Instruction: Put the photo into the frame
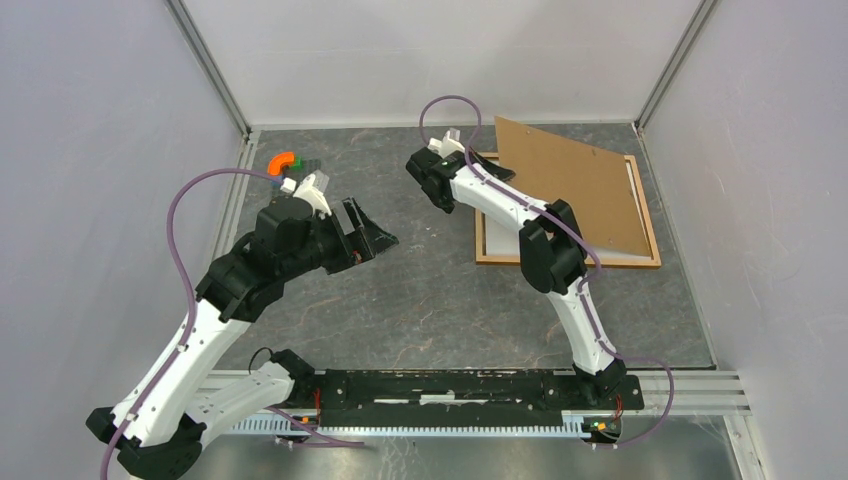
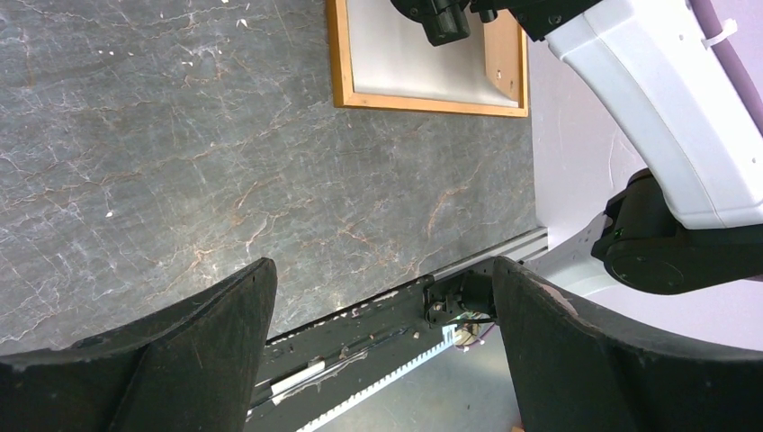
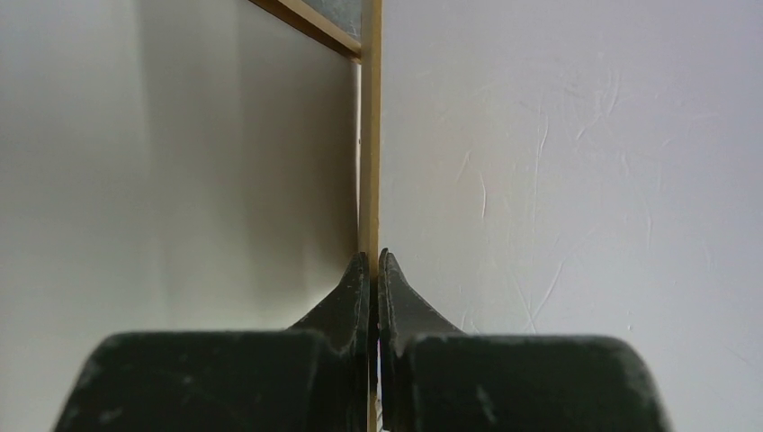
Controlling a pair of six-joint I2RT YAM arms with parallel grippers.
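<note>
The right claw (image 3: 373,261) is pinched shut on the thin edge of the board (image 1: 570,185), which tilts above the frame (image 1: 570,262); the frame lies flat on the surface (image 1: 420,290) beneath it, while the left claw (image 2: 382,270) hangs wide open, empty, well apart

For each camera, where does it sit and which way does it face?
Top external: high behind the robot, looking down on the table; left arm and right arm show.
Left wrist: on the left arm, facing across the table toward the frame; the open left gripper shows.
Right wrist: looks along the right gripper, shut on the backing board.
Shared: top and left wrist see the frame.
</note>
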